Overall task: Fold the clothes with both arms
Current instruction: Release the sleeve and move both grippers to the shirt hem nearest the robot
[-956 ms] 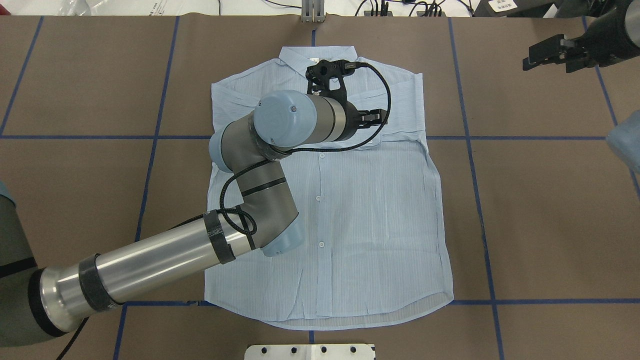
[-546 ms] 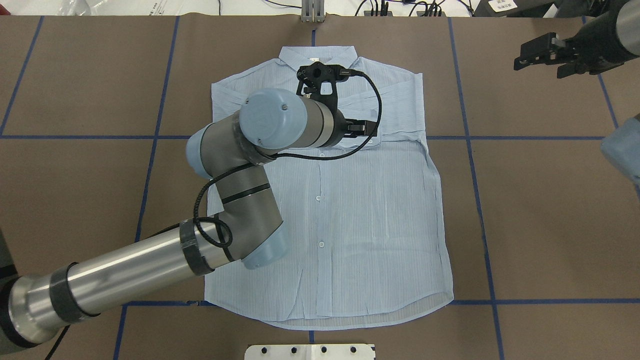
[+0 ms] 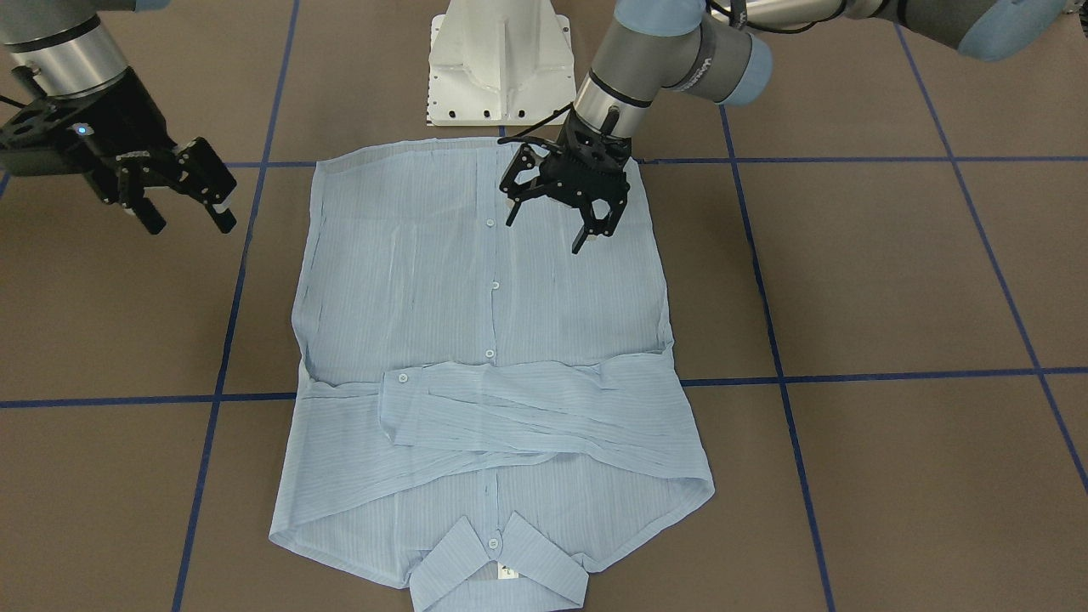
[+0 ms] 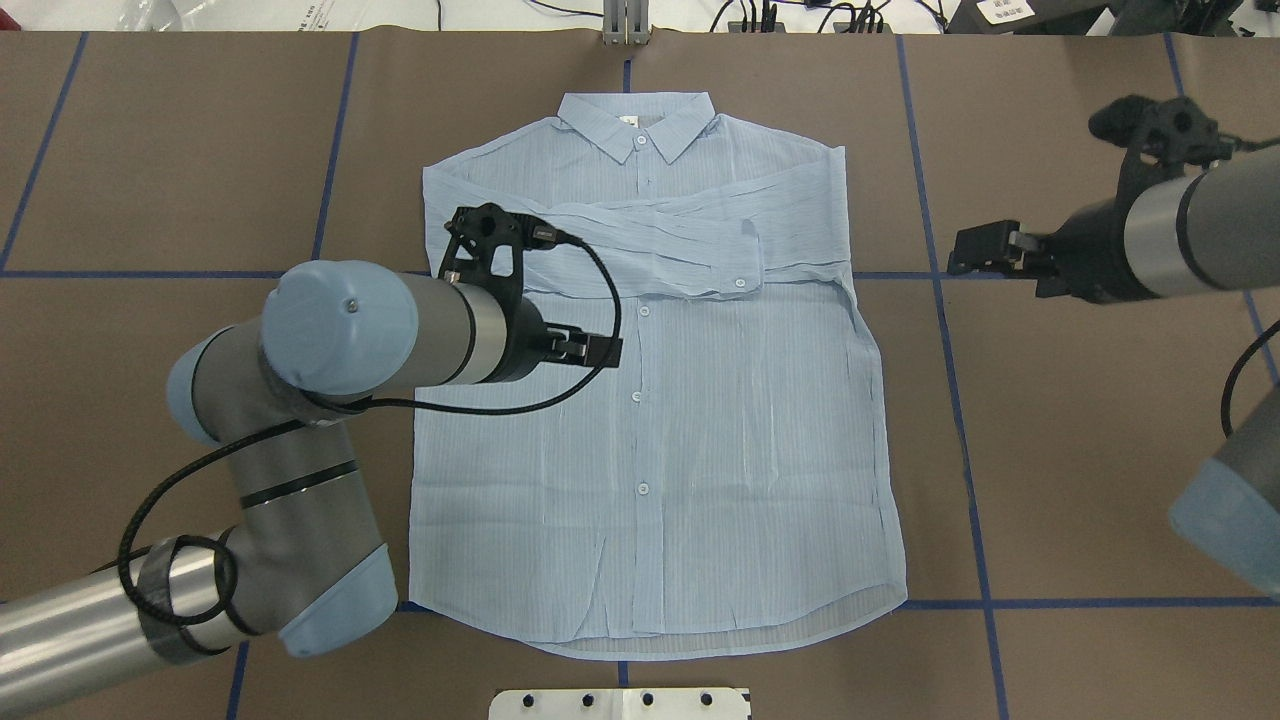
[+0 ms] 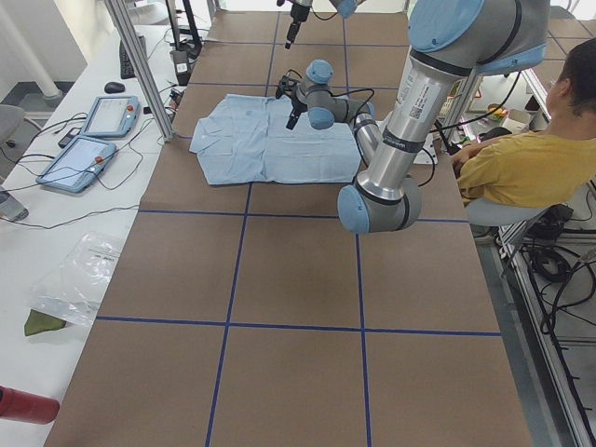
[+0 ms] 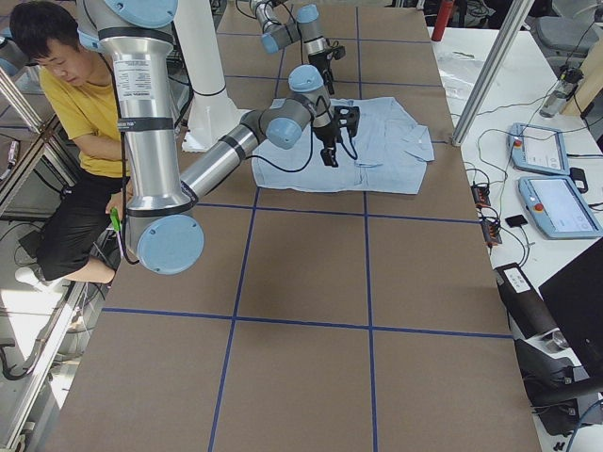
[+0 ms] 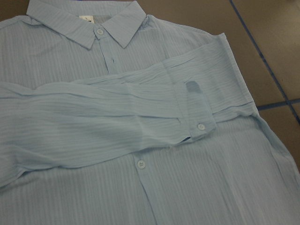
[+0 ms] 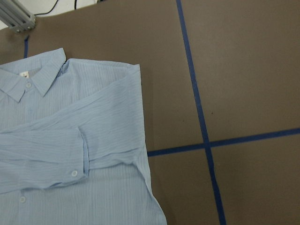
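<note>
The clothes are one pale-blue button-up shirt (image 4: pixel 720 430) lying flat and front up on the brown table, collar (image 4: pixel 637 115) at the far side. Its sleeves are folded across the chest (image 3: pixel 527 404), a cuff with a white button (image 7: pixel 200 126) on top. My left gripper (image 4: pixel 598 350) hovers open and empty over the shirt's left half, just below the folded sleeve; in the front-facing view the left gripper (image 3: pixel 548 225) has its fingers spread. My right gripper (image 3: pixel 189 223) is open and empty above bare table, beside the shirt's right edge (image 8: pixel 145 178) at sleeve height.
The white pedestal base (image 3: pixel 497 68) stands just behind the shirt's hem. Blue tape lines (image 4: pixel 1080 275) grid the brown table. A person in a yellow top (image 5: pixel 531 158) sits beside the robot. Tablets (image 5: pixel 93 140) lie on the side bench. A metal post (image 4: pixel 625 25) stands beyond the collar.
My left arm has pulled back from the chest toward the robot and to the left, uncovering the folded sleeve. My right gripper has come down from the far right corner toward the shirt's right edge.
</note>
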